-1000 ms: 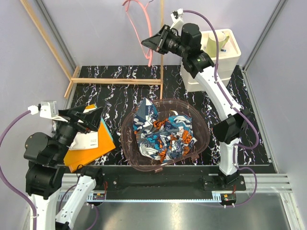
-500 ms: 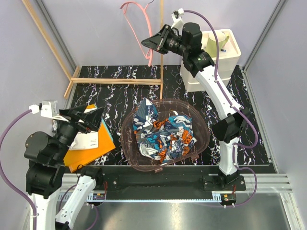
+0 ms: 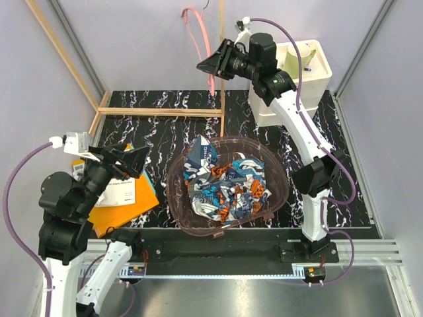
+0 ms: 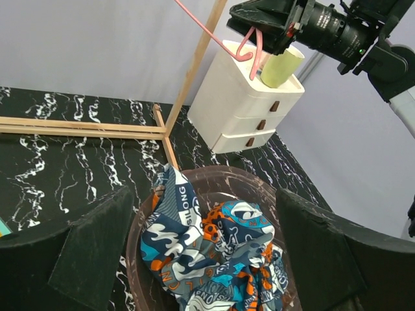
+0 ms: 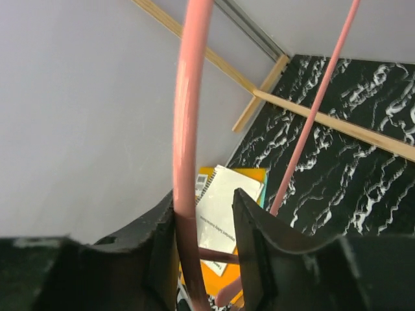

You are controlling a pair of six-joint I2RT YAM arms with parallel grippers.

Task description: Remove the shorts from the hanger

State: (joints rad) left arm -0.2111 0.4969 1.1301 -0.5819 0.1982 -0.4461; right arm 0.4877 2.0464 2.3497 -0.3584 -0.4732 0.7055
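The shorts lie crumpled in a brown see-through bowl, off the hanger; the left wrist view shows them in the bowl too. The salmon-pink hanger hangs high at the back. My right gripper is up at it. In the right wrist view one hanger bar runs between the jaws, against the left finger, with a gap to the right finger. My left gripper is wide open and empty, left of the bowl and raised.
A white drawer unit with a green cup stands at the back right. Wooden rods form a frame at the back left. An orange folder with a notebook lies at the front left.
The hanger has swung to the right and stands more upright. My right gripper shifted slightly with it. My left arm has shifted a little.
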